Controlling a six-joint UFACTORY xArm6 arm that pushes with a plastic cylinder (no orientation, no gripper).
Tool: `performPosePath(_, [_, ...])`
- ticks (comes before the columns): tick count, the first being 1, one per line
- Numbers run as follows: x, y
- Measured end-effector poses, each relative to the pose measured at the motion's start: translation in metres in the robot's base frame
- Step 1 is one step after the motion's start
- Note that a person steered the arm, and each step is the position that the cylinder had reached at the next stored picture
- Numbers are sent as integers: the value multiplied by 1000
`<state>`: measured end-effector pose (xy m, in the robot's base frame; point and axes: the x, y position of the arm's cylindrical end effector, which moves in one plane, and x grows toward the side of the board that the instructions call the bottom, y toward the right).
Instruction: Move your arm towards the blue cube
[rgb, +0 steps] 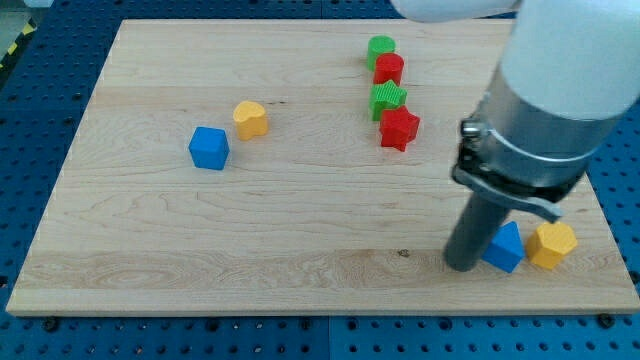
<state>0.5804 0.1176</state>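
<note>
Lowest in view: dark rod's tip (462, 266), part of the gripper, touching blue triangular block (506, 247) beside yellow hexagonal block (552, 245). Blue cube (209, 148) well apart at wooden counter's (300, 230) left; approach not yet made.

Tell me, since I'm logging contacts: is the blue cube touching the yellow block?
Apart: bare wood shows between the blue cube and yellow block.

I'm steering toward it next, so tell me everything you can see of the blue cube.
The blue cube is a small, solid-blue block with a matte, plastic-like look, resting flat on the wooden board in the view's left half. Its top face and two sides show. Nothing touches it: the yellow block sits close by, up and right, with a gap. My tip is far off toward the view's lower right.
</note>
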Motion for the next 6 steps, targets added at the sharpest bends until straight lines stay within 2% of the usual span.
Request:
performPosePath(2, [-6, -195])
performPosePath(3, [-24, -289])
performPosePath(4, [-84, -324])
performPosePath(5, [-142, -330])
performPosePath(6, [-150, -312])
